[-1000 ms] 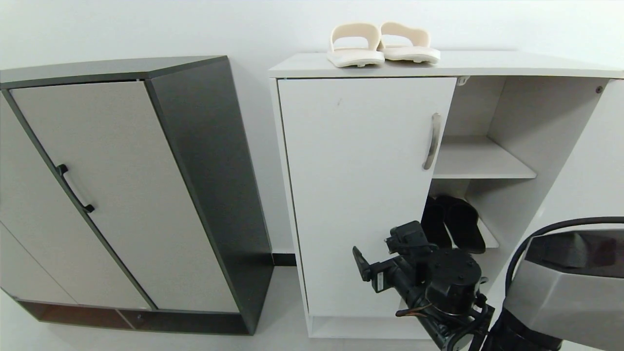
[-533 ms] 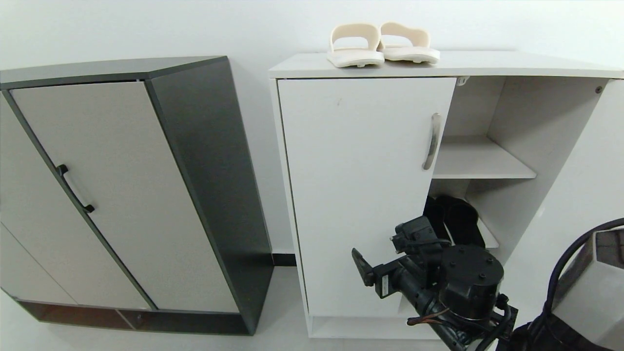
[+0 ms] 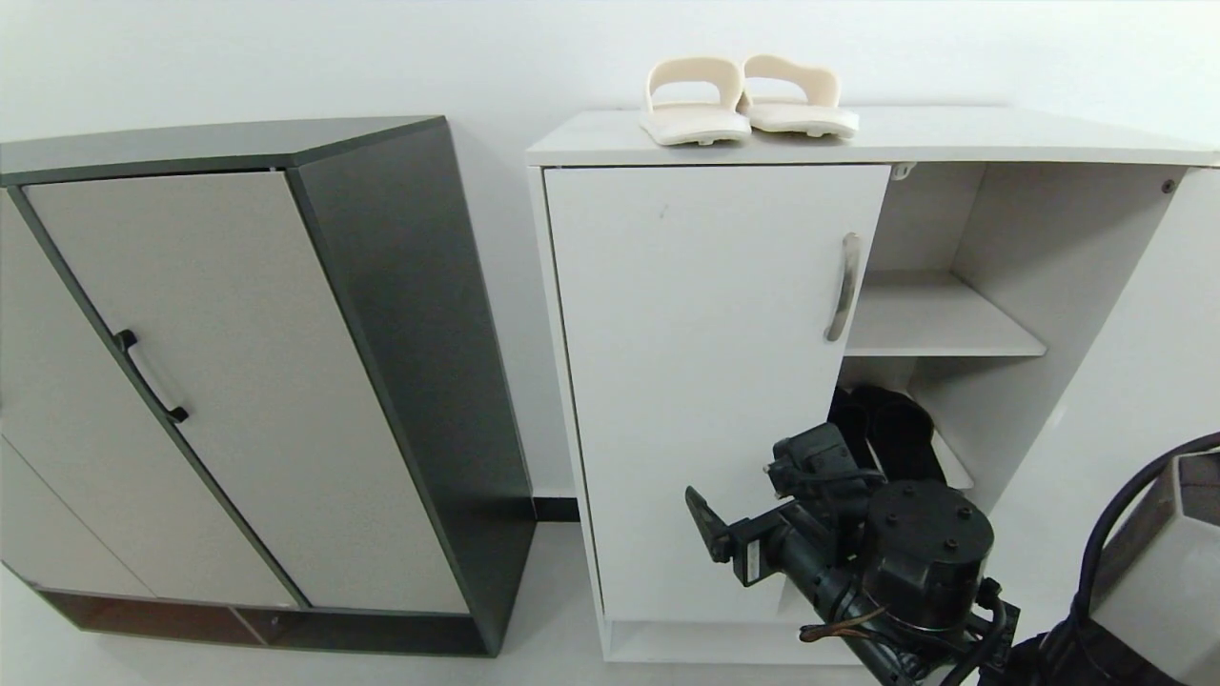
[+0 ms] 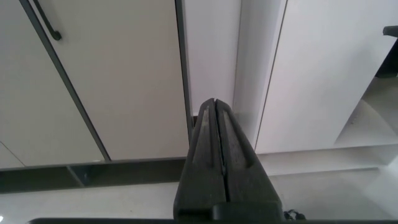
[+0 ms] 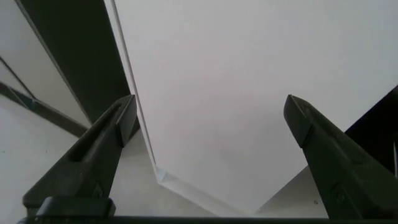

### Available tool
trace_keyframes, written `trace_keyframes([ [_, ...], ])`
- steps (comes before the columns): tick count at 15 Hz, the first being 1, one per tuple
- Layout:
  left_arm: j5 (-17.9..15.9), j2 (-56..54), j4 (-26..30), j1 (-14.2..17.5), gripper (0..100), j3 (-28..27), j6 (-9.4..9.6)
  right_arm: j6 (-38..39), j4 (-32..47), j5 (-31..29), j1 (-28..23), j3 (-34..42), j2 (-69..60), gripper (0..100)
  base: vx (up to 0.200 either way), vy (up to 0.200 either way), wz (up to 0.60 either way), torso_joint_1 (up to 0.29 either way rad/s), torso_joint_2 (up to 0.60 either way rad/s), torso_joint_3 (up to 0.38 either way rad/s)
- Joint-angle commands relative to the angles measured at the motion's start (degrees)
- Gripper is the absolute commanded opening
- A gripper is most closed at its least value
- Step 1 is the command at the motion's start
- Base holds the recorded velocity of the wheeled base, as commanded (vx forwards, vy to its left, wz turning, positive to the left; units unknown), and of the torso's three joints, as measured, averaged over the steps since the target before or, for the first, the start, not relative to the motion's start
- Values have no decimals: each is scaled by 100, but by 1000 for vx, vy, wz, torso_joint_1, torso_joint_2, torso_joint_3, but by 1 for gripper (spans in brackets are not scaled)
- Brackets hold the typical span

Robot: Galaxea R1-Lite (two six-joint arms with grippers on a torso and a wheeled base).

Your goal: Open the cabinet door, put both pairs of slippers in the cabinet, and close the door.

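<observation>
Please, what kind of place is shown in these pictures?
Probably a home entrance or a mock-up of one: a pair of cream open-toe slippers lies on top of a white wooden shoe cabinet, a pair of black slippers sits on its lower shelf, and a dark grey cabinet stands beside it.

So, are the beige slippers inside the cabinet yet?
No, the beige slippers sit on top of the white cabinet, while the black pair lies inside it.
</observation>
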Motion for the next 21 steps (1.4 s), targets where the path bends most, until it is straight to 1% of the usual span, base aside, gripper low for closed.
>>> trace_keyframes([
  [1,0,8,2,-1,0,0,0,0,17,-2,4,5,3,100,0,0,0,17,-144,-344],
  [5,0,8,2,-1,0,0,0,0,17,-2,12,22,29,100,0,0,0,56,-491,-360],
  [10,0,8,2,-1,0,0,0,0,8,-2,39,48,47,100,0,0,0,119,-461,-340],
  [21,0,8,2,7,0,0,0,0,8,-2,39,57,100,100,0,0,0,182,-490,-318],
])
